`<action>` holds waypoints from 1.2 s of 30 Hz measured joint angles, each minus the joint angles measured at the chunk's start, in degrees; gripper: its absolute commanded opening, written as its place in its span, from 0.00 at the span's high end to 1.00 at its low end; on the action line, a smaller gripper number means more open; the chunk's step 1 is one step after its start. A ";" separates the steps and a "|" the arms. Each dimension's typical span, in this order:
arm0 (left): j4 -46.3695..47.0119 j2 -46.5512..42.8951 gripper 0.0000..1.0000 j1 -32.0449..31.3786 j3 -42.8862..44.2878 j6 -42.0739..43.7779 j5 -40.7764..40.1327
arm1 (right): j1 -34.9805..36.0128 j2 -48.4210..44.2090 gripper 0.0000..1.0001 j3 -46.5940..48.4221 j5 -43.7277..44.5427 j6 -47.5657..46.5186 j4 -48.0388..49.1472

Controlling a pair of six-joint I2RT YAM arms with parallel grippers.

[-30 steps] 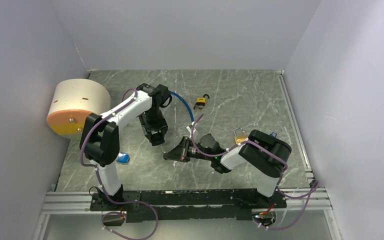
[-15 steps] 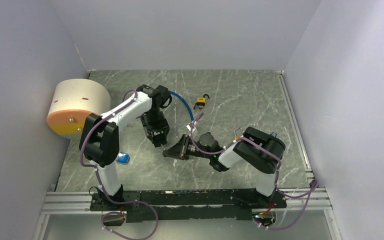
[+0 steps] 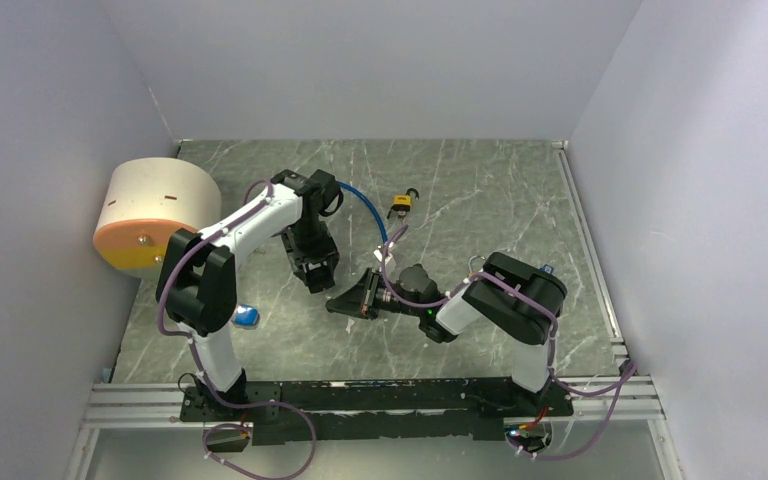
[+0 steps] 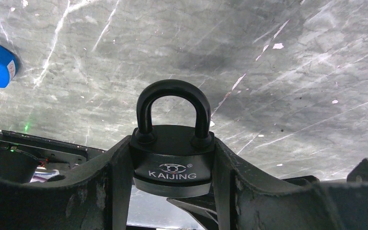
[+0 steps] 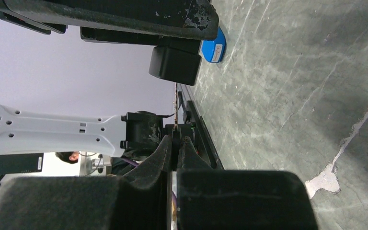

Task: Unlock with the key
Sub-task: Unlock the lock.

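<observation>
Grey marbled table (image 3: 480, 190) lies under both arms. Between its fingers the left gripper (image 3: 312, 272) clamps the black padlock (image 4: 172, 165), shackle sticking out beyond the fingertips. Just beside it, the right gripper (image 3: 348, 300) is pressed fully closed; what it pinches, if anything, cannot be told.

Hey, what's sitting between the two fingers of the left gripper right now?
A black KAIJING padlock, shackle closed, is wedged between the fingers of the left gripper, touching both. The left wrist view shows it.
</observation>
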 measured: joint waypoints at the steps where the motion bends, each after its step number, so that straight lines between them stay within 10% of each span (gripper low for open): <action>1: 0.02 0.00 0.95 0.00 0.00 0.00 0.02 | 0.00 0.00 1.00 0.00 -0.02 0.00 0.00; 36: 4.72 -2.10 0.97 0.26 -1.73 0.63 3.34 | -2.62 2.49 1.00 0.42 -2.38 10.71 4.24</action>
